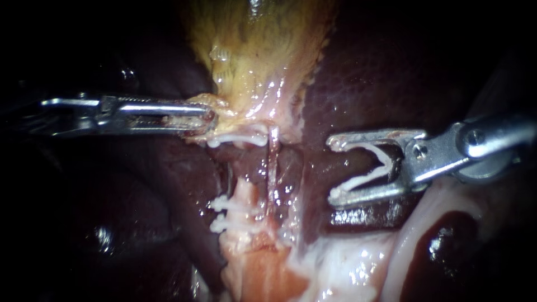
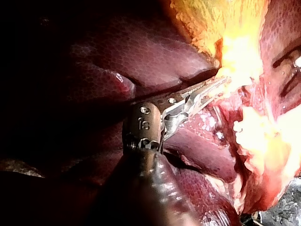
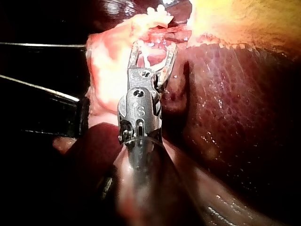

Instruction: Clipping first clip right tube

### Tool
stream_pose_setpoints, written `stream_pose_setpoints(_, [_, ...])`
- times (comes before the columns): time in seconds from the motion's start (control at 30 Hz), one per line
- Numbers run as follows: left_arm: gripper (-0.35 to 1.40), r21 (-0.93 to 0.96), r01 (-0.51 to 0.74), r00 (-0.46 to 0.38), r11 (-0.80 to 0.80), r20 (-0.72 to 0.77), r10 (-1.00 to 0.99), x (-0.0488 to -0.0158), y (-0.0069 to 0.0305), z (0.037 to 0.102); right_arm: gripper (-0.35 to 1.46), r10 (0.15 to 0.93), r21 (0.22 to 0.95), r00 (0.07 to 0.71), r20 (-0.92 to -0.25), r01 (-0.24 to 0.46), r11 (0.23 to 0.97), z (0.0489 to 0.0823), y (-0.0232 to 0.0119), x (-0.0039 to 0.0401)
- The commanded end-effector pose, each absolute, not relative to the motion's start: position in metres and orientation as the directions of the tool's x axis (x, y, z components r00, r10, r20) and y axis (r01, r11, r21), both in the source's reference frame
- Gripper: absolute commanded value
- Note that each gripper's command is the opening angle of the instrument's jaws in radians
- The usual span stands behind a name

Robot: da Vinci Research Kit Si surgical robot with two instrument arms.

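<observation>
Endoscope view: right instrument point(image 1: 333, 169) holds clip point(image 1: 361, 179) near tube point(image 1: 272, 162); left instrument point(image 1: 208, 118) grips gallbladder point(image 1: 263, 50).

Tissue point(image 1: 246, 113) clamped by the left instrument point(image 1: 211, 118) hides its jaw tips, glare blanks what lies ahead, and the right instrument point(image 1: 334, 169), jaws gripping a clip point(image 1: 363, 179), is cut off behind them.

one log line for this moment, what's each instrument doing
left instrument: jaws shut on gallbladder | right instrument: jaws holding clip, apart from tube | clip not yet placed
</observation>
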State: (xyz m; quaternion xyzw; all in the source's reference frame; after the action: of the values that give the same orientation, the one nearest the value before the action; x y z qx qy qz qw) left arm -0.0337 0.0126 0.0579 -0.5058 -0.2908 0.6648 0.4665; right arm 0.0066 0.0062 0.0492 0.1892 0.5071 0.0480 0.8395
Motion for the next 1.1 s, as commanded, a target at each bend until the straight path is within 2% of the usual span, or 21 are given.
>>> stream_pose_setpoints(0.03, [-0.35, -0.859, -0.326, -0.053, -0.396, -0.401, 0.915, -0.0336, 0.0126, 0.0579, 0.48, 0.272, 0.366, 0.481, -0.833, 0.112, 0.924, 0.0492, 0.0062, 0.0066])
stream_pose_setpoints(0.2, [-0.35, -0.864, -0.32, -0.052, -0.389, -0.394, 0.918, -0.0325, 0.0133, 0.0565, 0.48, 0.272, 0.366, 0.481, -0.833, 0.111, 0.924, 0.0492, 0.0062, 0.0066])
stream_pose_setpoints(0.73, [-0.35, -0.854, -0.313, 0.059, -0.415, -0.454, 0.889, -0.0261, 0.0176, 0.0474, 0.48, 0.273, 0.366, 0.481, -0.833, 0.111, 0.924, 0.0492, 0.0062, 0.0066])
stream_pose_setpoints(0.93, [-0.35, -0.848, -0.331, 0.07, -0.413, -0.458, 0.886, -0.0258, 0.0175, 0.0468, 0.48, 0.273, 0.366, 0.481, -0.833, 0.11, 0.924, 0.0492, 0.0062, 0.0069])
stream_pose_setpoints(1.1, [-0.35, -0.849, -0.331, 0.07, -0.413, -0.458, 0.886, -0.026, 0.0174, 0.0468, 0.48, 0.321, 0.409, 0.488, -0.811, 0.082, 0.909, 0.0494, 0.0059, 0.0081])
